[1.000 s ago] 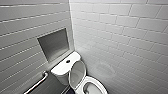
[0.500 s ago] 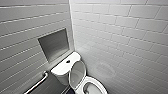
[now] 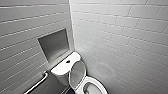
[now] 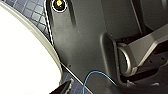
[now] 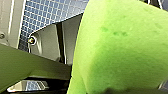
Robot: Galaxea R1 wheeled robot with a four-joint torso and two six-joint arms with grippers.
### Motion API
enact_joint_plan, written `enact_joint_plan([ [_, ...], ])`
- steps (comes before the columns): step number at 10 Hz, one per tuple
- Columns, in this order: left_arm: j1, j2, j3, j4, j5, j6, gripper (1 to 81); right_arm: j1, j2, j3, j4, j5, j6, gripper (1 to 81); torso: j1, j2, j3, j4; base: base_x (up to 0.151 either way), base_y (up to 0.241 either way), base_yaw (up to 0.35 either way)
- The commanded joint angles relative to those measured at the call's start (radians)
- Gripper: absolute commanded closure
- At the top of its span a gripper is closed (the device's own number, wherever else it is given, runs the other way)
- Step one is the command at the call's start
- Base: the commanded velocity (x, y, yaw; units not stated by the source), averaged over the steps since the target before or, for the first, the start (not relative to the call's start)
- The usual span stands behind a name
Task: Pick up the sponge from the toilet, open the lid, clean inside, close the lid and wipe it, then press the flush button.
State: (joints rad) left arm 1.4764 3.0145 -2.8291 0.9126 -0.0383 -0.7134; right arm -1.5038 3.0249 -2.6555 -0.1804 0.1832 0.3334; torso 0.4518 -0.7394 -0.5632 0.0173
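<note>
The right gripper (image 5: 117,90) holds the sponge (image 5: 120,45). Its fingers are closed on the bright green pad, which hangs close to the right wrist camera above the blue-checked floor (image 5: 47,15). Whether the left gripper (image 4: 65,88) is open or closed, I cannot tell. In the head view the toilet (image 3: 100,85) stands at six o'clock, in a corner of grey tiled walls, with the lid (image 3: 77,73) raised in front of the tank. The flush button (image 3: 67,61) sits on the tank top, at eleven o'clock from the lid. A wall niche (image 3: 53,45) lies at eleven o'clock from the button, and a grab bar (image 3: 37,83) at eight o'clock.
</note>
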Motion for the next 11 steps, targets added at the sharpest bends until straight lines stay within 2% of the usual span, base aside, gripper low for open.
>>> enact_joint_plan([
  [1,-0.035,0.041,0.011,-0.899,0.017,0.831,1.0,0.010,-0.001,-0.007,-0.013,-0.056,-0.001,81.1,0.000,0.000,0.000,0.000,0.000,0.000,0.000],
  [2,-0.035,0.042,0.010,-0.940,0.011,0.838,1.0,0.010,-0.001,-0.010,-0.013,-0.056,-0.001,81.1,0.000,0.000,0.000,0.000,0.000,0.000,0.000],
  [11,-0.046,0.037,0.013,-0.939,0.005,0.844,1.0,0.010,0.005,-0.020,-0.014,-0.056,-0.010,81.1,0.000,0.000,0.000,0.000,0.000,0.000,0.000],
])
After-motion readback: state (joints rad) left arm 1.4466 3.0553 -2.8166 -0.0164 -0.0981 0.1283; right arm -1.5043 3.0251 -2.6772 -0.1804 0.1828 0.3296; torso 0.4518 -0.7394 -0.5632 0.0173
